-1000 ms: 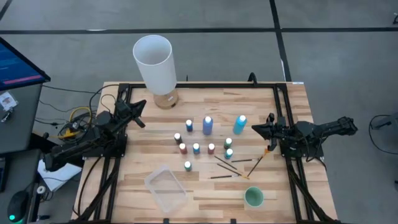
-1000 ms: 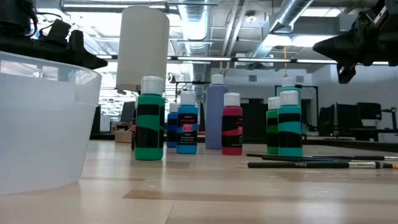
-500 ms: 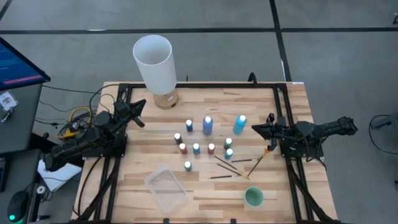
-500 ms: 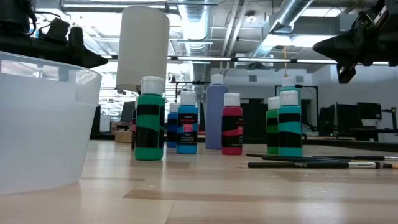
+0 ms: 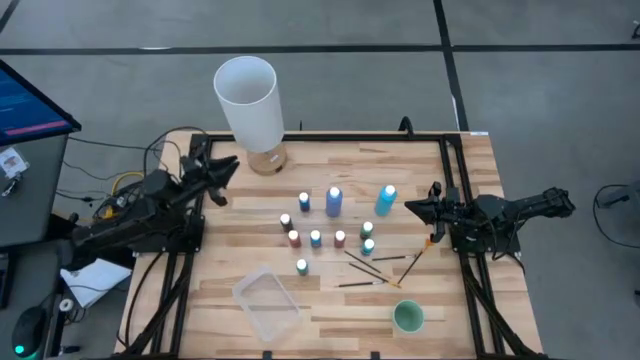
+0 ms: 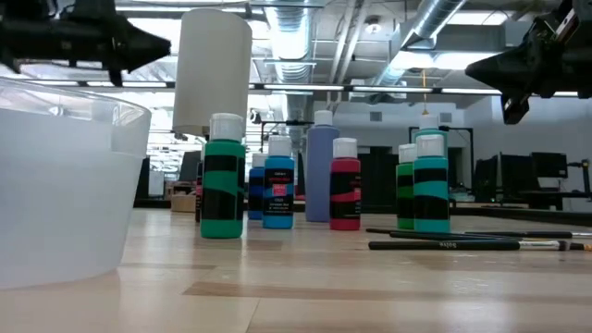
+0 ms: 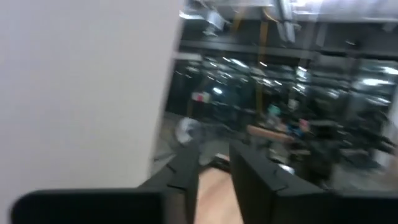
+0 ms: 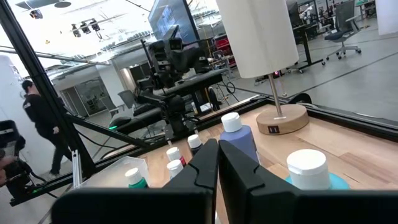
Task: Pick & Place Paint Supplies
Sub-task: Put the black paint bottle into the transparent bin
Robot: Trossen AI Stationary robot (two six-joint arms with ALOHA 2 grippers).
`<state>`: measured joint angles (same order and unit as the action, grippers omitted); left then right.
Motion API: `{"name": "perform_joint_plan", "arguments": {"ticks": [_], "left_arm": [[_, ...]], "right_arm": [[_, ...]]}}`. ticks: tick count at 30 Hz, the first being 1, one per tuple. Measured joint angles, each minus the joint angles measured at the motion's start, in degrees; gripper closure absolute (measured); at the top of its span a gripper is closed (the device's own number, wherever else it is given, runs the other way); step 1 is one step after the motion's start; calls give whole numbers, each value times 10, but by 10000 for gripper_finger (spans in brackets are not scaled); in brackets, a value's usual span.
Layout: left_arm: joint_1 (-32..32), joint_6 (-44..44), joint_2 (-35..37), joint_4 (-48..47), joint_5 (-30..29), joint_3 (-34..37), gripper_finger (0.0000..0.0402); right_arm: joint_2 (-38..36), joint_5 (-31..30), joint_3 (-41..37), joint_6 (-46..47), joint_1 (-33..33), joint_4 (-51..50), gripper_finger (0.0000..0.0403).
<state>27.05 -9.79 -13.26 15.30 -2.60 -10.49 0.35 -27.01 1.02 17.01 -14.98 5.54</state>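
Paint bottles (image 5: 326, 225) stand upright mid-counter (image 5: 230, 225), brushes (image 5: 375, 268) at their 4 o'clock. The clenched right claw (image 5: 412, 207) waits at 3 o'clock, nearer the cluster; the left claw (image 5: 226, 172), fingers slightly parted, hovers at 10 o'clock.

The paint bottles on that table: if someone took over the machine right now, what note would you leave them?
Left tool: empty, raised near the table's back left, beside the white cylinder.
Right tool: shut, empty, raised at the right edge.
Paint bottles stand clustered mid-table; brushes lie just right of them.
The clear tub at the front holds nothing.
Done: nothing yet. Left: every bottle and brush.
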Motion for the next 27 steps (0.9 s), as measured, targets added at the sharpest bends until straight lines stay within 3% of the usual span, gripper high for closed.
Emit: {"name": "perform_joint_plan", "arguments": {"ticks": [9,13,19,27], "left_arm": [[-23,-8,-220,-8,112,-100,150],[-51,23,-319,-80,132,-169,102],[-85,65,-424,-233,125,-256,80],[-133,86,-472,-261,121,-263,87]], "right_arm": [[0,0,0,0,0,0,394],[0,0,0,0,0,0,394],[0,0,0,0,0,0,394],[0,0,0,0,0,0,394]]}}
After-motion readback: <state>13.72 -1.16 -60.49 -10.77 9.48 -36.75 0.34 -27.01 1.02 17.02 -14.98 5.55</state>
